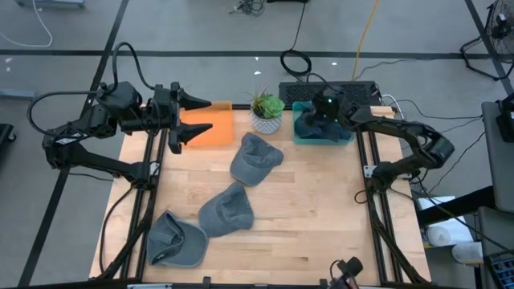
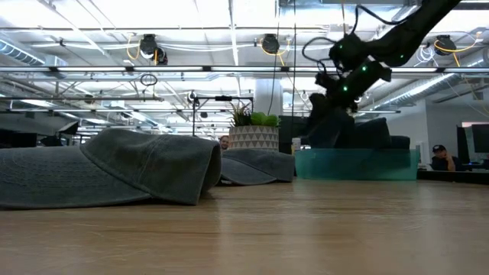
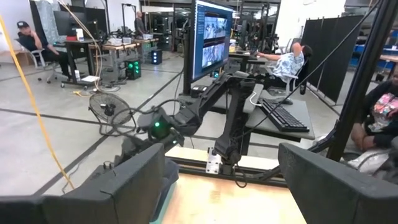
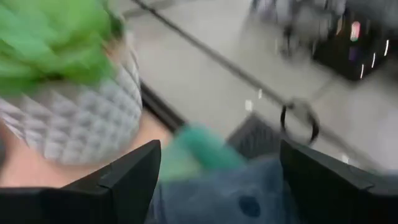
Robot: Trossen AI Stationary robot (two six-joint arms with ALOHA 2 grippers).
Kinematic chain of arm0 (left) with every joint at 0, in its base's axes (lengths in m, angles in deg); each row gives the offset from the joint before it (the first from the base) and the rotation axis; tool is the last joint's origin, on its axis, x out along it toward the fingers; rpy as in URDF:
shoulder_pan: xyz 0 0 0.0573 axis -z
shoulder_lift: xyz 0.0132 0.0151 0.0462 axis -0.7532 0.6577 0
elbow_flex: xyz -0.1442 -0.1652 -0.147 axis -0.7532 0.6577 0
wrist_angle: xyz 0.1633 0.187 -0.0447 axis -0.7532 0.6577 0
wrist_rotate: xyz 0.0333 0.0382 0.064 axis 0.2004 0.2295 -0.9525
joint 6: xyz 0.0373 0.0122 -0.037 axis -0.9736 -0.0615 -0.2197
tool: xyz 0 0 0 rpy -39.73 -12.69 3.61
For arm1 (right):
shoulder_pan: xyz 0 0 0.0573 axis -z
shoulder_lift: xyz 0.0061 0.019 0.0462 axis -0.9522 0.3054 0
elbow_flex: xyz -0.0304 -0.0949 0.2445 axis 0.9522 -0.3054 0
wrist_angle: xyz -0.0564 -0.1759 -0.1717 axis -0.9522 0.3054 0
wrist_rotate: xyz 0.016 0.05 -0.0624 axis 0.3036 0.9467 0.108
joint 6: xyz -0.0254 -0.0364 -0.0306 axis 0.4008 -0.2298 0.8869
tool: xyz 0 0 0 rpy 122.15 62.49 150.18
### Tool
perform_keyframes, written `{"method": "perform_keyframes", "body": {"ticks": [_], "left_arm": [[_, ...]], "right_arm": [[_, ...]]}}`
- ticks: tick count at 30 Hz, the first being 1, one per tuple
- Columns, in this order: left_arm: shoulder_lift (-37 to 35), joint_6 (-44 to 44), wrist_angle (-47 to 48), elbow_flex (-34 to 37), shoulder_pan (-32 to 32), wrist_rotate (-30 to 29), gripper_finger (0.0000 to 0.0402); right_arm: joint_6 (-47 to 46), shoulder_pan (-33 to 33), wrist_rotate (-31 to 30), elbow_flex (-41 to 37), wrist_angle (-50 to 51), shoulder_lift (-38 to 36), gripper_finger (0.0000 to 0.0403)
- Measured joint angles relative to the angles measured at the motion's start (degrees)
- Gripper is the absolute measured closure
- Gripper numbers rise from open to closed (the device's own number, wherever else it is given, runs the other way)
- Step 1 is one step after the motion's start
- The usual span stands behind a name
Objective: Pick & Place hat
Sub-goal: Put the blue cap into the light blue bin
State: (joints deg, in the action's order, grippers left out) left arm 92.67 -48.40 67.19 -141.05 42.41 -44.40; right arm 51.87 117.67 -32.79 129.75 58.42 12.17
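Overhead: three soft, crumpled grey hats [image 1: 255, 158] on wood-plank counter [image 1: 321, 209]; fourth in teal bin [image 1: 347, 138] under right tool [image 1: 317, 120], spread wide, empty. Left tool [image 1: 205, 116] wide over orange bin [image 1: 215, 133]. Right wrist view shows planter [image 4: 68, 118] quilted texture.

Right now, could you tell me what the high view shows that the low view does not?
Only the high view shows the orange bin, the open left gripper over it, and all three hats on the table. Only the low view shows the ceiling lights and a person beyond the table. Both show the teal bin, the plant and the right gripper.
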Motion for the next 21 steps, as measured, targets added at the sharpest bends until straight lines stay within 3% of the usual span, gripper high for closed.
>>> {"method": "perform_keyframes", "body": {"ticks": [4,8,14,21], "left_arm": [[0.00,1.19,0.00,0.00,0.00,-0.01,0.0078],[0.00,0.91,0.04,0.00,-0.02,-0.02,0.0078],[0.00,-0.78,0.17,0.00,0.00,-0.06,0.0078],[0.00,-0.70,0.22,0.00,-0.02,-0.06,0.0078]], "right_arm": [[-5.20,0.78,0.00,-0.28,8.31,-0.97,0.0090],[-5.42,0.83,0.46,-2.42,10.54,-2.66,0.0090],[-8.33,1.98,5.06,-8.01,8.61,-3.02,0.0090],[-6.79,3.01,9.20,-15.21,-1.49,-3.02,0.0090]]}}
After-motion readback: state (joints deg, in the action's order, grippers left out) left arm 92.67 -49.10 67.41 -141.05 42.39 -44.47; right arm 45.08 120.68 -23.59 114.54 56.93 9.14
